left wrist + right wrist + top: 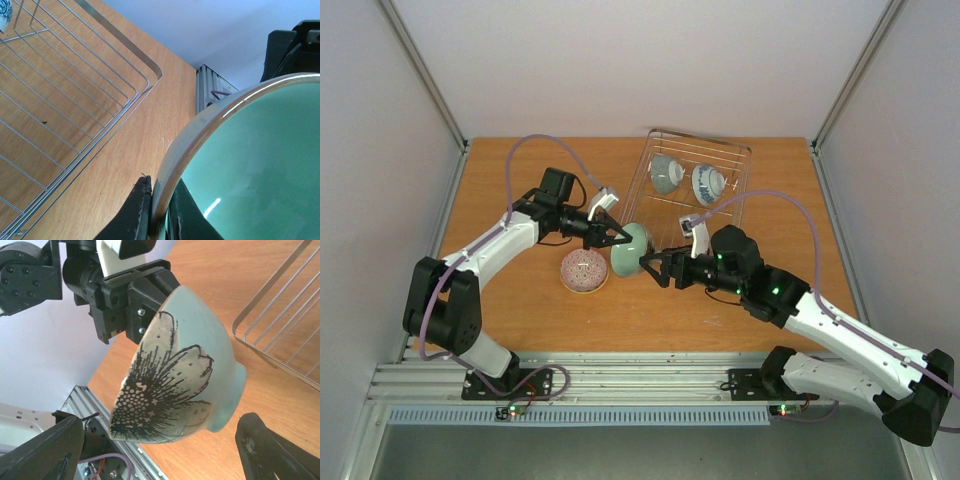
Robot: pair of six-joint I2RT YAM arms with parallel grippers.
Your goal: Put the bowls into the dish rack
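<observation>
Wooden bench (550, 320) inside pale walls (620, 60)
Even light; slim metal posts (425, 75) at the back corners (ribbed rail (620, 382) in front).

Four bowls: pale green bowl (667, 173) and blue-white bowl (708, 184) upper centre, pink bowl (584, 270) centre-left, green flower bowl (630, 250) centre. One dish rack (720, 150). Two arms: left arm (500, 245), right arm (825, 315).
</observation>
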